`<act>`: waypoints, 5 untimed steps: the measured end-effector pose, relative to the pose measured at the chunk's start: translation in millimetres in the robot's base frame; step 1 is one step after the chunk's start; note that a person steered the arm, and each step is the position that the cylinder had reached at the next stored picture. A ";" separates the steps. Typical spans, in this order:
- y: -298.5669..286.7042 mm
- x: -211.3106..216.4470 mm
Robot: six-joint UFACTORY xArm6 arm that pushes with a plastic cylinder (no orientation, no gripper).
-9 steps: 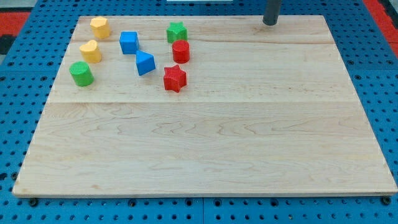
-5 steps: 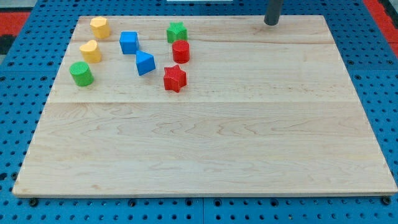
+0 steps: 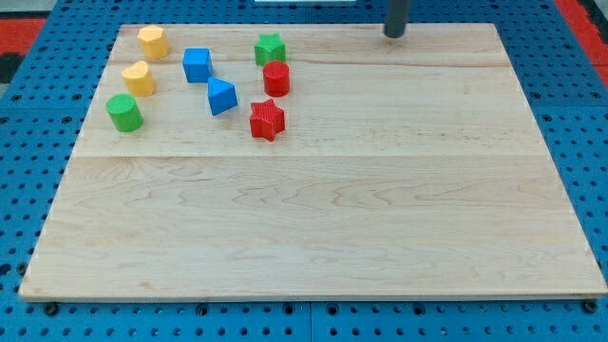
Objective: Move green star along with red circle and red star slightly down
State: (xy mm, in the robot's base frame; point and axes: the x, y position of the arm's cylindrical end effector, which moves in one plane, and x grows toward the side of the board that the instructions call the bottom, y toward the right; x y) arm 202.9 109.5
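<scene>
The green star (image 3: 270, 48) sits near the board's top edge, left of centre. The red circle (image 3: 276, 78) stands just below it, nearly touching. The red star (image 3: 267, 120) lies a little further down, apart from the circle. My tip (image 3: 394, 33) rests at the board's top edge, well to the right of the green star and touching no block.
A blue cube (image 3: 197, 65) and a blue wedge-shaped block (image 3: 221, 96) lie left of the red pieces. Two yellow blocks (image 3: 152, 41) (image 3: 139, 78) and a green cylinder (image 3: 123, 112) sit at the upper left. The wooden board (image 3: 380, 237) lies on blue pegboard.
My tip has moved a short way to the left along the board's top edge. No block has moved.
</scene>
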 end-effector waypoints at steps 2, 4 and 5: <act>-113.3 -3.0; -153.2 -10.4; -156.6 -10.7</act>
State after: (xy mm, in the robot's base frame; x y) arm 192.2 -47.1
